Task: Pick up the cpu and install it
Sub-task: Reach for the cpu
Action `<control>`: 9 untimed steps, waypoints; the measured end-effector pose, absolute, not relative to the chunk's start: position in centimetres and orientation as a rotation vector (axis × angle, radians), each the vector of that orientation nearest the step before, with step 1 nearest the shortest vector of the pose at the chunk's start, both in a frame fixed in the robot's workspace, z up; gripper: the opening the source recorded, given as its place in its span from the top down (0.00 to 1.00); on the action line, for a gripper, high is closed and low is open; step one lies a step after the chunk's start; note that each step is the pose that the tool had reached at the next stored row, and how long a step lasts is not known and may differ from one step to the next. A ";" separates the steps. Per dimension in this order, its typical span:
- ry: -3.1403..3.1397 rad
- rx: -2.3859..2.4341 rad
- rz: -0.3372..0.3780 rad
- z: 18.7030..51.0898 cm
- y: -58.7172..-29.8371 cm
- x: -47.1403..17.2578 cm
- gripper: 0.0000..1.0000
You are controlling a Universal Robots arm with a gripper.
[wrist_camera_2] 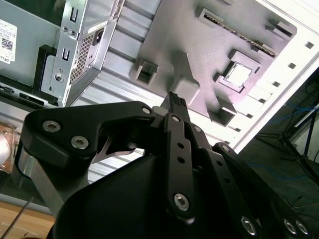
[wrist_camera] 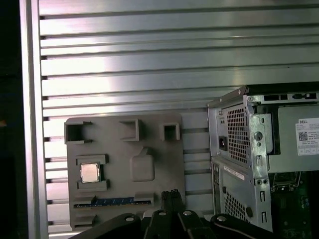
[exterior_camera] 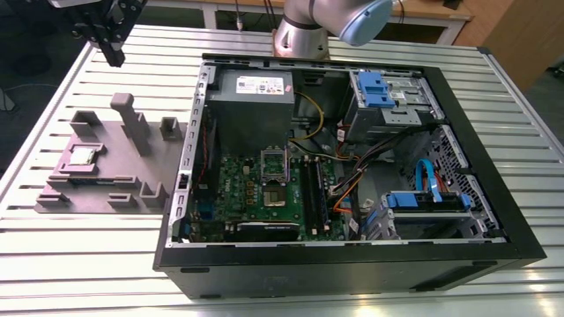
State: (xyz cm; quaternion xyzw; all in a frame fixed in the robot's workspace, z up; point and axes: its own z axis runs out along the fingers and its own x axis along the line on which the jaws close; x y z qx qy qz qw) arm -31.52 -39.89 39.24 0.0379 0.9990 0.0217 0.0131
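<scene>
The cpu (exterior_camera: pixel 84 156) is a small silver square lying flat in a recess of the grey-mauve tray (exterior_camera: pixel 115 162), at the exterior view's left beside the open computer case (exterior_camera: pixel 352 257). Both wrist views look down on the cpu (wrist_camera: pixel 90 173) (wrist_camera_2: pixel 239 74) in its tray (wrist_camera: pixel 164 164) (wrist_camera_2: pixel 199 45). My gripper (exterior_camera: pixel 115 61) hangs high above the table beyond the tray's far end, well clear of the chip. Its black fingers (wrist_camera: pixel 171 195) (wrist_camera_2: pixel 175 102) are pressed together with nothing between them. The metal socket frame (exterior_camera: pixel 275 173) stands on the green motherboard inside the case.
Upright blocks (exterior_camera: pixel 132 122) rise from the tray around the chip. The case holds a grey power supply (exterior_camera: pixel 251 99), blue drive cages (exterior_camera: pixel 374 89), cables and a black card along its front. The slatted metal table (exterior_camera: pixel 88 244) stretches around both. The arm's base (exterior_camera: pixel 304 36) stands behind the case.
</scene>
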 end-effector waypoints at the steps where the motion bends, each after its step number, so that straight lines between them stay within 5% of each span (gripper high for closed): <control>1: 3.112 0.118 0.068 39.2 -39.9 -31.6 0.89; 9: 3.112 0.118 0.068 39.2 -39.9 -32.0 0.89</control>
